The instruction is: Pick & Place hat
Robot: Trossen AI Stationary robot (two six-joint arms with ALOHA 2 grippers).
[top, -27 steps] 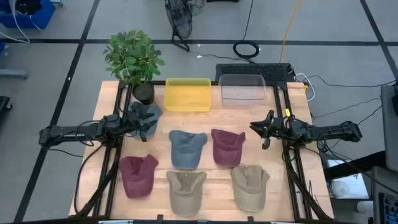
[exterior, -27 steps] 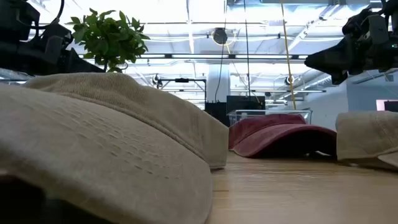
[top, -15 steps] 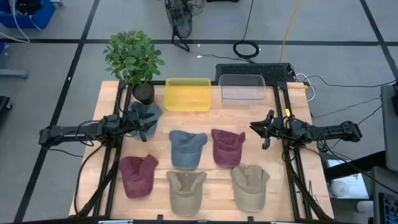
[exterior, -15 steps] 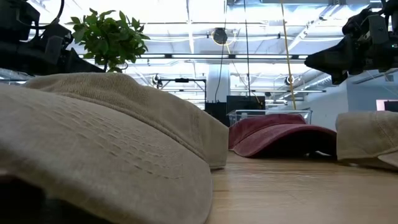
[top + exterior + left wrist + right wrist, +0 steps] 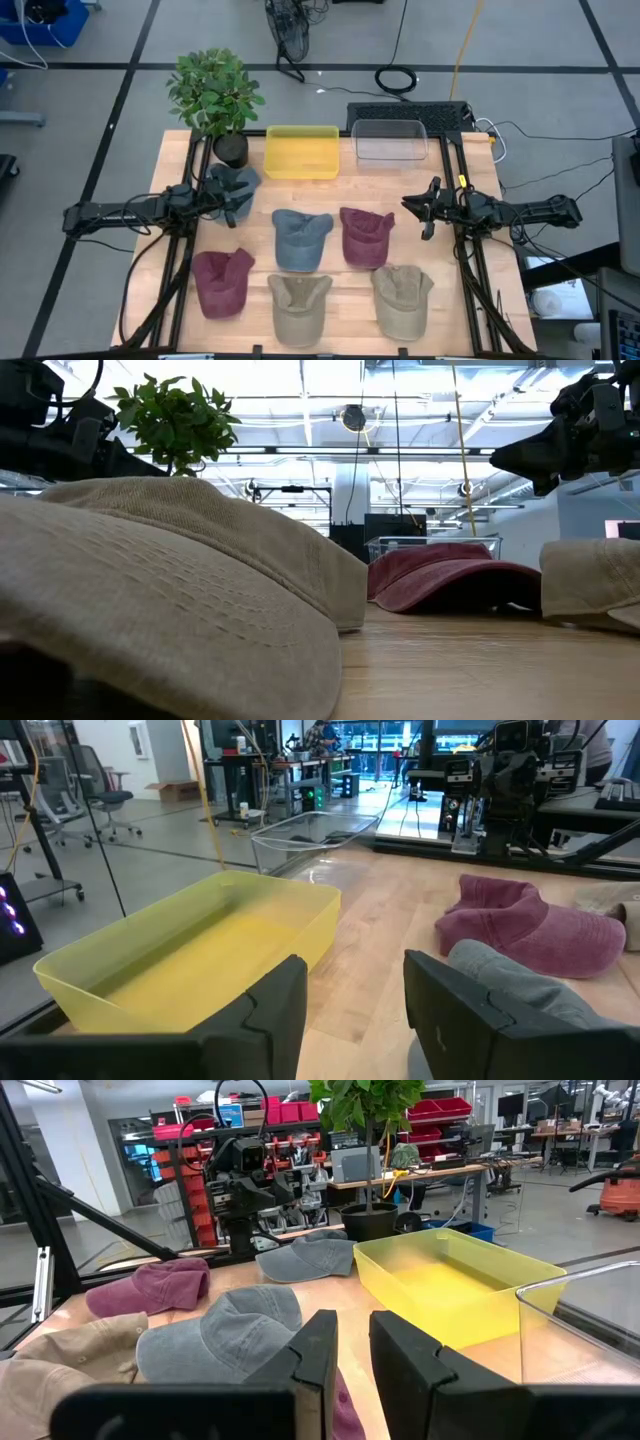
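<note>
Several hats lie crown up on the wooden table: a dark grey one [image 5: 232,182] at the far left, a blue one [image 5: 300,238] and a maroon one [image 5: 365,235] in the middle, and another maroon one [image 5: 222,280] plus two tan ones [image 5: 300,305] [image 5: 402,298] near the front. My left gripper [image 5: 238,205] [image 5: 355,1010] stands over the dark grey hat's near side. It is open, with nothing between its fingers. My right gripper [image 5: 420,212] [image 5: 352,1355] hangs above the table to the right of the maroon middle hat, with a narrow, empty gap between its fingers.
A yellow bin [image 5: 302,152] and a clear bin [image 5: 390,140] stand side by side at the table's far edge. A potted plant [image 5: 215,95] stands at the far left corner. Bare wood [image 5: 440,260] shows to the right of the hats.
</note>
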